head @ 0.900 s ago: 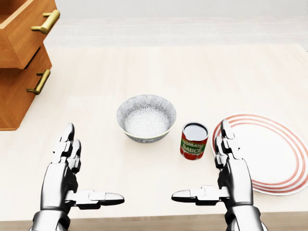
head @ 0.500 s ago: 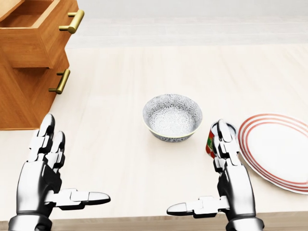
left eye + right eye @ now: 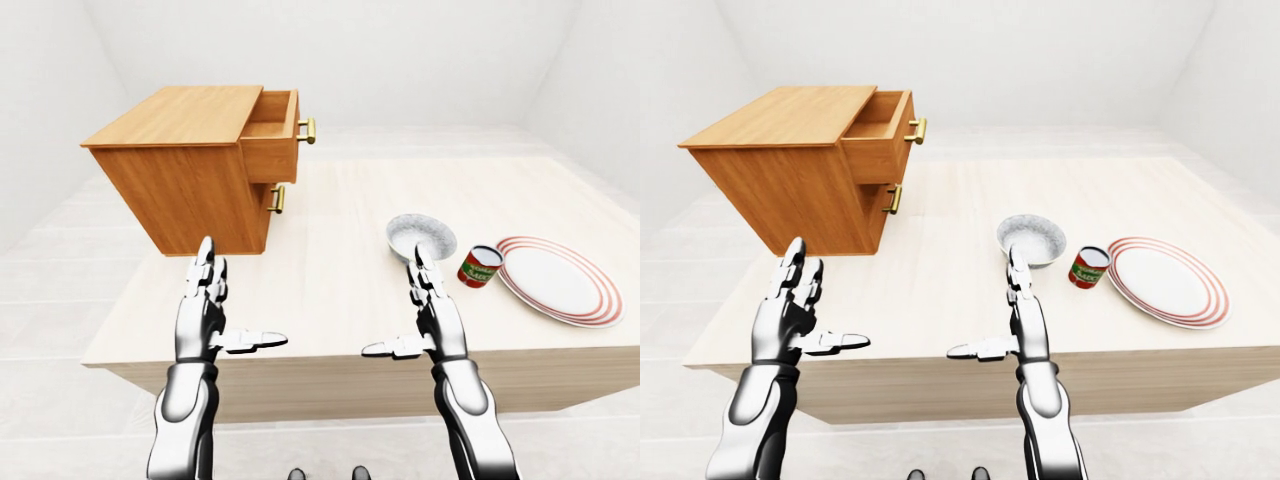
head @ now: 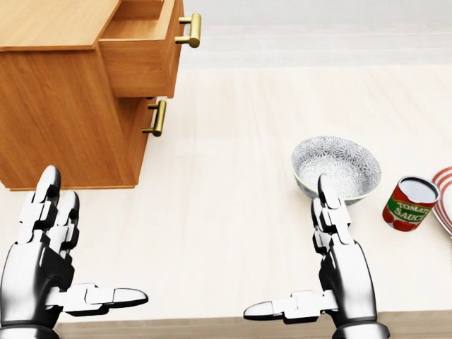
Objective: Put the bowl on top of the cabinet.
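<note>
Head view shows the right hand (image 4: pixel 321 275) and left hand (image 4: pixel 60 265) both empty, fingers straight and thumbs splayed, over the near edge of the table (image 4: pixel 233 183); the bowl (image 4: pixel 336 168) sits just beyond the right fingertips. A careless reach could shove it into the tomato sauce can (image 4: pixel 410 203) beside it. Lifted onto the cabinet (image 3: pixel 185 118), it could drop into the open top drawer (image 3: pixel 272 125).
</note>
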Robot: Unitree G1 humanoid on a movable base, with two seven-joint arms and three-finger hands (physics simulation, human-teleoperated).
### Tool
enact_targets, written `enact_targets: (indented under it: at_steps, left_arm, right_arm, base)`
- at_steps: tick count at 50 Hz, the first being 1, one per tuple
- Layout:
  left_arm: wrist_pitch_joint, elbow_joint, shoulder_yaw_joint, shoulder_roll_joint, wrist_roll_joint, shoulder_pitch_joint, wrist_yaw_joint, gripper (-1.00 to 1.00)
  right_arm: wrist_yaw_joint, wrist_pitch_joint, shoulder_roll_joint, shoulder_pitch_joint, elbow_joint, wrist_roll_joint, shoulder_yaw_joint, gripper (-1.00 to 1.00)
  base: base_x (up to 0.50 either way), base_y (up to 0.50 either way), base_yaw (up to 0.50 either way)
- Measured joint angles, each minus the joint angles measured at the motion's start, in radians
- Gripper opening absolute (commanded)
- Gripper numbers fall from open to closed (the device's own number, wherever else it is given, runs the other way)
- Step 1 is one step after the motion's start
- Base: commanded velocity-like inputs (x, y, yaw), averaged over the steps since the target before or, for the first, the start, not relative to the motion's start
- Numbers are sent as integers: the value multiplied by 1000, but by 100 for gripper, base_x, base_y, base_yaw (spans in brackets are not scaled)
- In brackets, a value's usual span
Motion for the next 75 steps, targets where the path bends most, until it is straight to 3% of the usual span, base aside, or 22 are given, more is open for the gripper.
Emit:
enact_targets:
  at_steps: [34,46,61,75]
  left_arm:
    - [0,-37,43,2,-9,-5,-3,100]
    - [0,-30,50,6,-7,-13,-2,100]
    - [0,-28,48,6,-6,-13,-7,100]
    - [0,-27,52,6,-11,-12,-17,100]
  right_arm:
    - [-12,5,-3,53,-55,-14,13,100]
    - [-12,-6,-3,60,-55,-11,4,100]
    - [-1,-8,-7,72,-71,-11,-2,100]
    - [1,-31,-6,71,-59,-13,-4,100]
  base:
    - [0,50,0]
    - [4,0,0]
    - [47,0,0]
    - [17,-1,0]
